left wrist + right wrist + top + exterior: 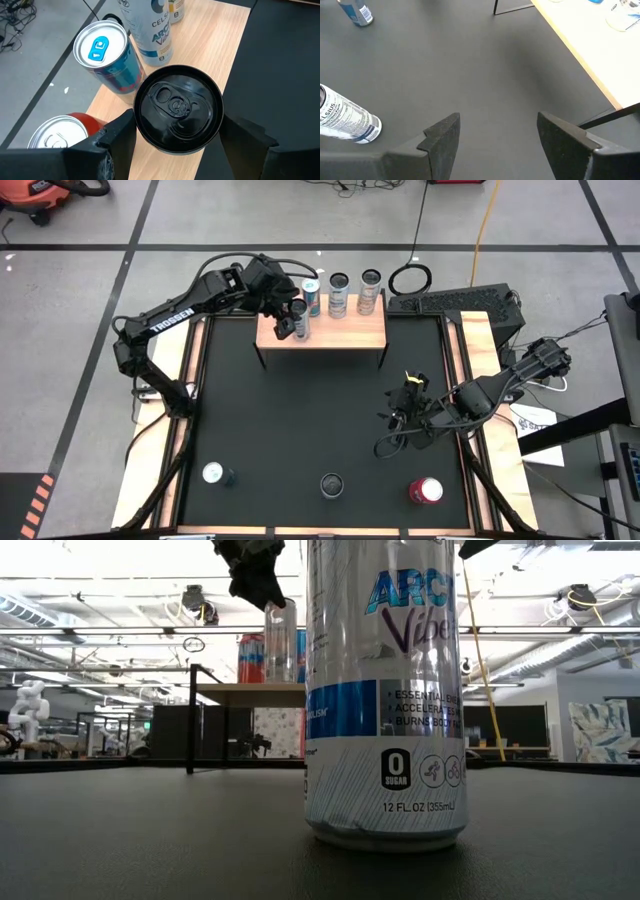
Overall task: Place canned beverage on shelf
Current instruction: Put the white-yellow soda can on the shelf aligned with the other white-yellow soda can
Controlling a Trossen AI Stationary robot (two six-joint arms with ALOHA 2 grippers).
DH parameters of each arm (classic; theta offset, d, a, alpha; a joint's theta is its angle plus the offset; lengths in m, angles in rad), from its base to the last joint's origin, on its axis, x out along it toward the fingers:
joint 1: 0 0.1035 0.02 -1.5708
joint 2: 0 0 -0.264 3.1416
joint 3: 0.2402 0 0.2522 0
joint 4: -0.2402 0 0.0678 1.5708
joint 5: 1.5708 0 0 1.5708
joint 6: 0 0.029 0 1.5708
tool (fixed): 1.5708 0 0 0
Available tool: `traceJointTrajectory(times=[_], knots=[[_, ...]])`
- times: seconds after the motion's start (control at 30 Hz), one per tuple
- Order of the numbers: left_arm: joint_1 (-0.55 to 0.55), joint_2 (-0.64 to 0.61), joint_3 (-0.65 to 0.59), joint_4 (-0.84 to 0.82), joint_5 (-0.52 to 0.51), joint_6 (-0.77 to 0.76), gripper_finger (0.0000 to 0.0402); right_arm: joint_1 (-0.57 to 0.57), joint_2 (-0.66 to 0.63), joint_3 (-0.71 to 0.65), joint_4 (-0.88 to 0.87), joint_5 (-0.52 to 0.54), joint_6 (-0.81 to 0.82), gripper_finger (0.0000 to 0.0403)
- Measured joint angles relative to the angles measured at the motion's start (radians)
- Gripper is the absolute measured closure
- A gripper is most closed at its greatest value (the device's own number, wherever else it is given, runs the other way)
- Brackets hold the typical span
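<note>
The shelf (330, 335), a light-wood board on thin black legs, stands at the table's far side. Along its far edge stand several cans, among them a blue-and-red one (107, 55) and a white one (150, 30). My left gripper (290, 325) is over the shelf's left end, shut on a silver-white can with a black top (179, 107) that stands upright between its fingers. My right gripper (499, 125) hangs open and empty above the table's right half (405, 405). My left gripper pinches the black-topped can between its two fingers, one on each side of the can's wall just below the top rim (136, 125). The fingers slant down from the table's left and far side. The can is upright over the shelf board; its own top hides its base.
Three more cans stand near the table's near edge: a white-topped one (213, 473), a white-and-blue one (331, 485) that fills the low view (385, 690), and a red one (425, 491). The black tabletop between them and the shelf is bare.
</note>
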State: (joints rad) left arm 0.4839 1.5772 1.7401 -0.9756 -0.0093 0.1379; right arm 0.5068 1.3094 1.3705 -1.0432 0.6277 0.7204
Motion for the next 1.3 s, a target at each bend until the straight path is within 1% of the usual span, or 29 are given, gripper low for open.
traceJointTrajectory(times=[0.2,0.33,0.6,0.9,1.0,1.2,1.3], knots=[[0.0,-0.001,0.0,-0.002,0.001,0.002,0.0157,0.0,0.0,0.0,0.0,0.0,0.0,0.0158],[0.0,-0.002,0.0,-0.002,0.003,0.034,0.0157,0.0,0.0,0.0,0.0,0.0,0.0,0.0158],[0.0,-0.002,0.001,-0.007,0.034,0.034,0.0157,0.0,0.0,0.0,0.0,0.0,0.001,0.0158],[0.0,-0.003,0.003,-0.024,0.039,0.026,0.0154,0.0,0.0,0.0,0.0,0.0,0.001,0.0158],[0.0,-0.004,0.003,-0.033,0.039,0.026,0.0136,0.0,0.0,0.0,0.0,0.0,0.001,0.0158],[0.0,-0.003,0.003,-0.041,0.042,0.026,0.0081,0.0,0.0,0.0,0.0,0.0,0.001,0.0158],[0.0,-0.003,0.003,-0.04,0.042,0.026,0.0067,0.0,0.0,0.0,0.0,0.0,0.001,0.0158]])
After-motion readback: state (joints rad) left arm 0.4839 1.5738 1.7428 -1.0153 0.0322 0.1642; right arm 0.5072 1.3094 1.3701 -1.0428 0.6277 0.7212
